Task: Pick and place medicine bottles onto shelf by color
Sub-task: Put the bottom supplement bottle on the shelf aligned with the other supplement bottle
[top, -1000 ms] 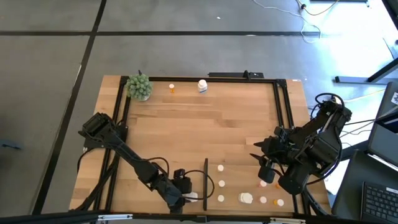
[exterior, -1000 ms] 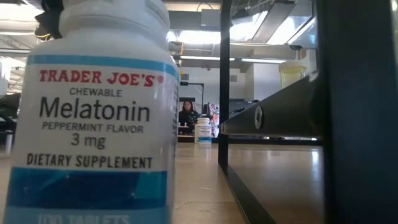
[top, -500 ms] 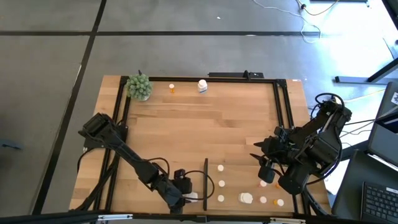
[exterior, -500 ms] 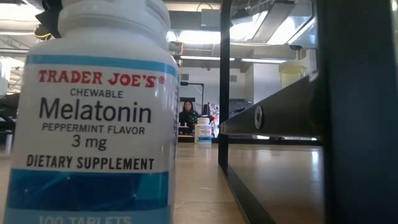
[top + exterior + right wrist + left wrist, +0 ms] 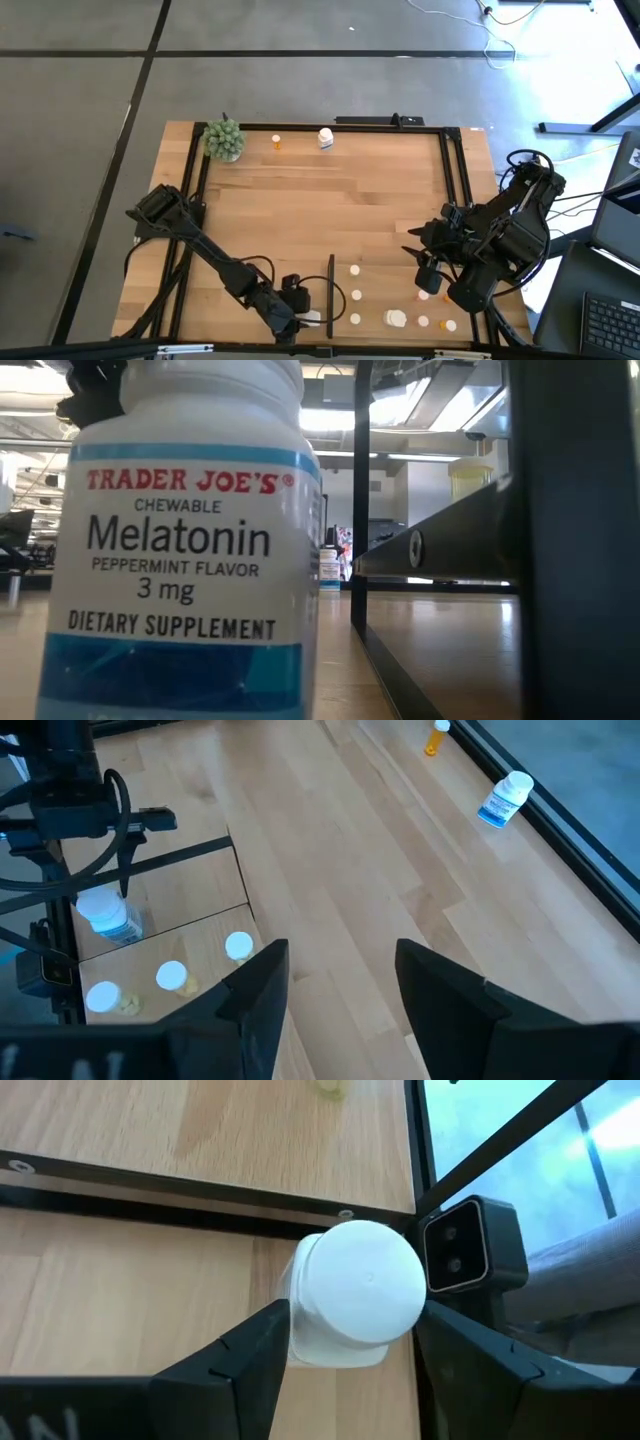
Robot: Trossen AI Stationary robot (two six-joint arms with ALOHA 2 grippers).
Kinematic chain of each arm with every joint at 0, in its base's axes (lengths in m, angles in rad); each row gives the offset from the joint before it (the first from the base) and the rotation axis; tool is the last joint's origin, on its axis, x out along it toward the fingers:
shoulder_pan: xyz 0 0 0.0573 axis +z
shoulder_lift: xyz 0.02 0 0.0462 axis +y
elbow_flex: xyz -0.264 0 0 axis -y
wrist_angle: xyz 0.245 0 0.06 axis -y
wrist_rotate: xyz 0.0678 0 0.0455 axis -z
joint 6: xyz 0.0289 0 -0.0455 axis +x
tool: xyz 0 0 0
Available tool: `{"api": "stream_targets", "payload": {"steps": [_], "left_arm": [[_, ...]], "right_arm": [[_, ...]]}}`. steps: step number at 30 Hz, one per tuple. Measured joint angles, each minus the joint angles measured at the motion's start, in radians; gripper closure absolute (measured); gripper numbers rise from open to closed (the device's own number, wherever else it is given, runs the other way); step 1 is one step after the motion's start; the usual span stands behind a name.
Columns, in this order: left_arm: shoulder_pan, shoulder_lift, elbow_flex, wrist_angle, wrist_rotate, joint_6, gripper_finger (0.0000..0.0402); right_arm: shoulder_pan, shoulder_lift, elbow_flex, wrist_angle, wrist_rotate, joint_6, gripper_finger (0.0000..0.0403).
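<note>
My left gripper (image 5: 300, 314) is at the table's near edge, just left of the shelf's black strip (image 5: 330, 290), shut on a white melatonin bottle (image 5: 355, 1295) with a blue-banded label that fills the low view (image 5: 180, 550). The light-wood shelf (image 5: 385, 292) holds several small bottles standing on their bases, some white (image 5: 355, 295), some orange (image 5: 447, 325), and a chunkier white one (image 5: 397, 318). My right gripper (image 5: 340, 985) is open and empty above the shelf's right part (image 5: 428, 275). My left gripper pinches the bottle between its two fingers, on the bottle's sides just below the white cap (image 5: 300, 1325). The fingers come from above, at a slant. The bottle stands upright (image 5: 180, 550). Its bottom is outside the frames, so I cannot tell whether it is on the table.
An orange bottle (image 5: 277, 142) and a white bottle (image 5: 326, 138) are at the far edge beside the green plant ball (image 5: 224, 140). The black table frame (image 5: 455, 180) borders the wood. The low camera's housing (image 5: 470, 1260) is close by the held bottle.
My left gripper has carried the white bottle a little toward the table's right, toward the black strip. The bottle stays upright.
</note>
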Motion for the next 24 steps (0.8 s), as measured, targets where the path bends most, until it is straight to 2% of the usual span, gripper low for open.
{"api": "stream_targets", "payload": {"steps": [10, 24], "left_arm": [[0.000, 0.000, 0.000, -0.004, -0.004, 0.001, 0.0195], [0.000, 0.000, 0.000, -0.004, -0.003, -0.025, 0.0277]], "right_arm": [[0.000, 0.000, 0.000, 0.000, 0.002, 0.000, 0.0215], [0.000, 0.000, 0.000, 0.000, 0.002, 0.000, 0.0214]]}}
